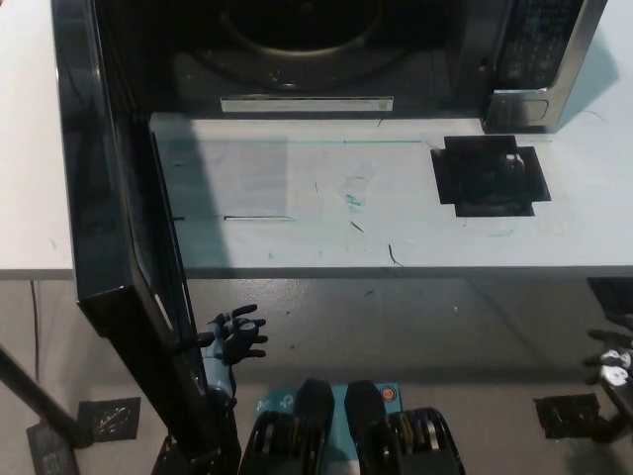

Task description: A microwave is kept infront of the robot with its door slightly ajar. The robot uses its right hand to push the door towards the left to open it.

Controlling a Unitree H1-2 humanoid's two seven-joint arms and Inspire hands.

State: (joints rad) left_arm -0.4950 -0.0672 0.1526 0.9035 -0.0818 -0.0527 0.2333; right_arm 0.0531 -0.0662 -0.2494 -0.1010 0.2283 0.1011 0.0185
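White table with pen marks, black taped square near its right side, black floor markers below

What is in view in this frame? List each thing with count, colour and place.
microwave: one, black cavity with a silver control panel, top of the picture, on the table
microwave door: one, black, swung wide open at the left, reaching past the table's front edge
table: one, white, across the middle
black tape patch: one, on the table at the right
left hand: dark here, low, beside the door's lower end
right hand: black, only an edge at the right border
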